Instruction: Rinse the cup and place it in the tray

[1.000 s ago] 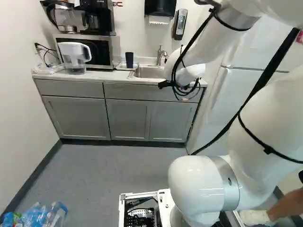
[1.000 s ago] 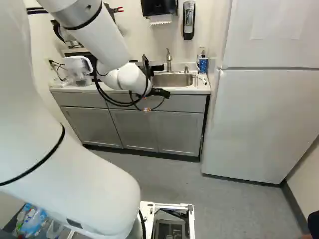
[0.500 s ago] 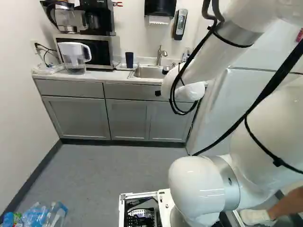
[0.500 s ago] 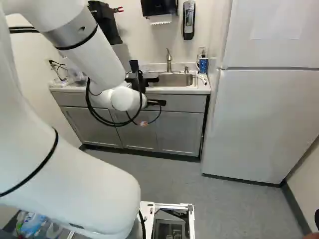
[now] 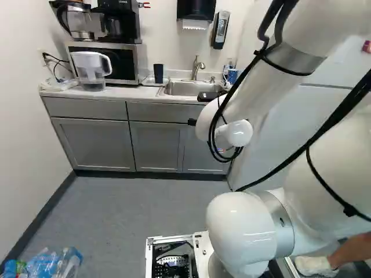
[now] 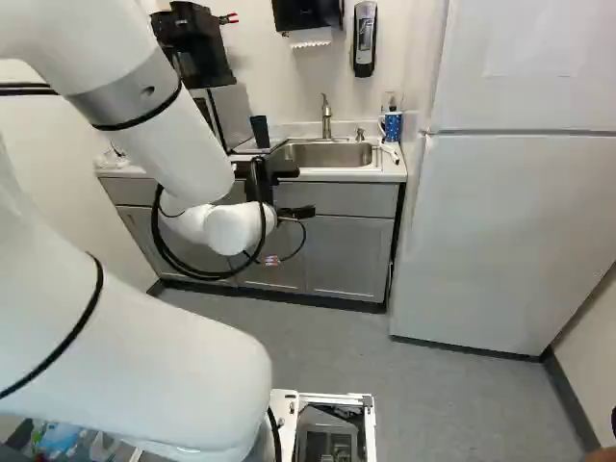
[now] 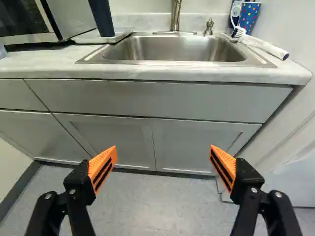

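The black gripper (image 6: 260,173) hangs in front of the counter at the sink's near left; its fingertips are not distinct there. In the wrist view the gripper (image 7: 163,156) is wide open, nothing between its orange pads, facing the cabinet doors below the sink (image 7: 177,48). A blue patterned cup (image 7: 248,16) stands at the counter's back corner, on the faucet's soap-pump side; it also shows as the blue cup (image 6: 393,123). A dark tumbler (image 5: 158,73) stands upright on the white tray (image 7: 101,37), between microwave and sink.
The faucet (image 5: 197,68) rises behind the sink. A white-handled brush (image 7: 263,45) lies on the counter beside the patterned cup. Microwave (image 5: 107,61) and water pitcher (image 5: 91,70) occupy the other end. A fridge (image 6: 510,231) stands beside the counter. Bottles (image 5: 55,263) lie low near the base.
The arm has drawn down and back, with its wrist turned. In the right base view the gripper has shifted left, uncovering the tumbler and more of the sink. The base has stayed put.
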